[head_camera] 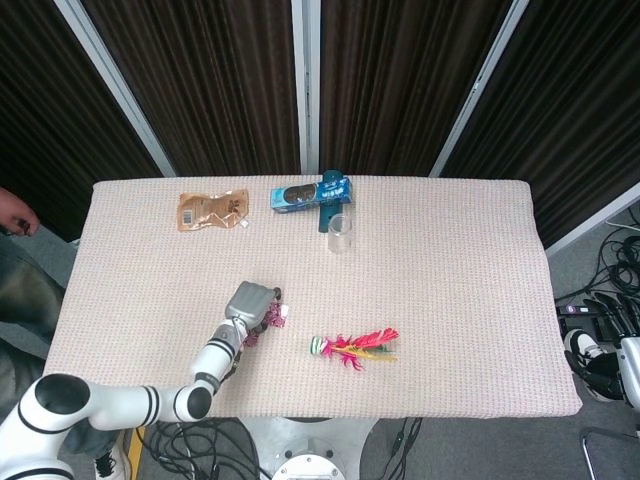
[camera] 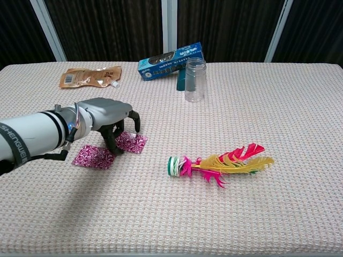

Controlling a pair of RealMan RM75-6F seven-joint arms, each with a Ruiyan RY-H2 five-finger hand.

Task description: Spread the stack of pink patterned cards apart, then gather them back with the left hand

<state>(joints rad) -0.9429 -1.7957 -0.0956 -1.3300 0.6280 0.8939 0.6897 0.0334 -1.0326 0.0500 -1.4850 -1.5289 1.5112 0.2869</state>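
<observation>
My left hand (camera: 110, 120) sits palm-down over the pink patterned cards (camera: 110, 151) near the surface's (camera: 300, 107) front-left; fingers curled w/ tips pressing on them, not gripping. Two cards show, spread side by side, one poking out each side of the hand. Behind, a brown pouch (camera: 90, 76), then a blue box (camera: 170, 60) & a clear jar (camera: 195, 80). Right of the cards, apart: a feather shuttlecock (camera: 220, 162) lying flat. My right hand (head_camera: 605, 345) hangs off the surface's edge; can't tell its state.
</observation>
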